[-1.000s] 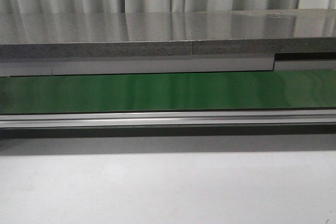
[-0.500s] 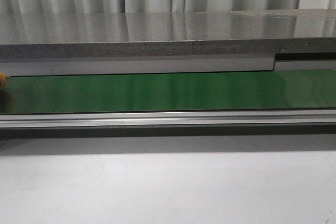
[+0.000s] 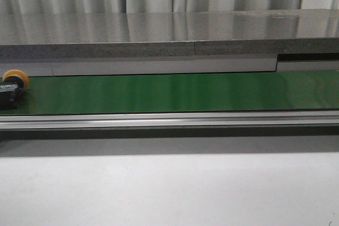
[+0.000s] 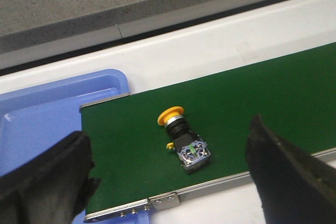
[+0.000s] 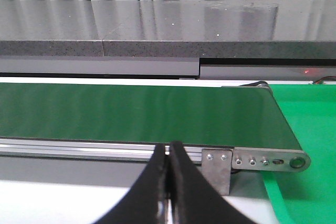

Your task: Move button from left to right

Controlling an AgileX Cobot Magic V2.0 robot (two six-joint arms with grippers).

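The button (image 3: 11, 84) lies on its side on the green conveyor belt (image 3: 175, 92) at the far left edge of the front view. Its yellow-orange mushroom head and black body show clearly in the left wrist view (image 4: 182, 138). My left gripper (image 4: 170, 177) is open and empty, its two black fingers (image 4: 47, 182) spread wide on either side of the button and above it. My right gripper (image 5: 169, 150) is shut and empty, in front of the belt's right end. Neither gripper shows in the front view.
A blue tray (image 4: 47, 114) lies beside the belt's left end. A grey stone-like counter (image 3: 169, 41) runs behind the belt. An aluminium rail (image 3: 169, 120) edges the belt's front. A green surface (image 5: 310, 129) lies past the belt's right end.
The button has come into the front view at the far left and moved a little rightward along the belt. My left gripper has moved up and to a new place; nothing else has moved.
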